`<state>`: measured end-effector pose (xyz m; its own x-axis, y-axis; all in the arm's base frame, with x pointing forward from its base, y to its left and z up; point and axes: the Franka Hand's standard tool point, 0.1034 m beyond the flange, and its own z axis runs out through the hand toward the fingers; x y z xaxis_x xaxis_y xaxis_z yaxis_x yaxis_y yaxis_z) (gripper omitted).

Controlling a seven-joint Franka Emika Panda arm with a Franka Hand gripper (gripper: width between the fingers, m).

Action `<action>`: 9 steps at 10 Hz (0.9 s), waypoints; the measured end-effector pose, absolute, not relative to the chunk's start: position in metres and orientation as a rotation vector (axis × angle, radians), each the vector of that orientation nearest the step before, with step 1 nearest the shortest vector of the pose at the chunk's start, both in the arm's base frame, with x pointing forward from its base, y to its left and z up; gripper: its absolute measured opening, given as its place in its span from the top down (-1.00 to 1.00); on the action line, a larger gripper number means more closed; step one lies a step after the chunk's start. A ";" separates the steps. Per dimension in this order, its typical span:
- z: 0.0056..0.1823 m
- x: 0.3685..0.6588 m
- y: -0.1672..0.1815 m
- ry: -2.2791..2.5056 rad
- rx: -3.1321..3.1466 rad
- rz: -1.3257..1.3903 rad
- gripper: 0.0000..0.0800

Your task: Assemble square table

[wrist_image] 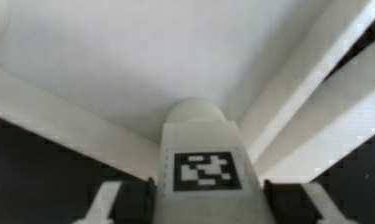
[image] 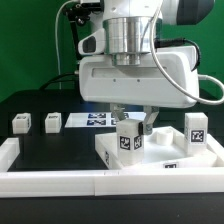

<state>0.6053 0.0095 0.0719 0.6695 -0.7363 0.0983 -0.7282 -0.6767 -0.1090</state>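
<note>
Fingers point(image: 142, 122) point(wrist_image: 131, 205): the two dark fingers are drawn in against opposite sides of a white tagged leg block point(image: 127, 140) point(wrist_image: 205, 150), with no gap visible on either side in the wrist view. The grip falls on the block's upper part. The block stands upright, and its black-and-white tag faces the camera in both views.

Position: the held block is over the near corner of the large white square plastic slab with raised rim point(image: 165, 158) point(wrist_image: 95, 50), on the exterior view's left of that slab. Whether its lower end touches the slab cannot be told.

Other parts: a second tagged leg block point(image: 196, 130) stands upright at the slab's corner, toward the exterior view's right. It is on the slab. Two small white leg blocks point(image: 20, 123) point(image: 52, 122) sit side by side on the black counter point(image: 60, 145), well apart from the slab. The marker board point(image: 92, 120) lies flat to the right of them.

Obstructions: the arm's bulky white housing point(image: 140, 75) hides the finger bases. The slab's right edge is just inside the exterior view's frame. The wrist view is soft, and the fingertips run out of the picture.
</note>
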 end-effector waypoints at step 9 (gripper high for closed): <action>0.073 0.607 0.009 1.468 -2.686 -0.183 -0.18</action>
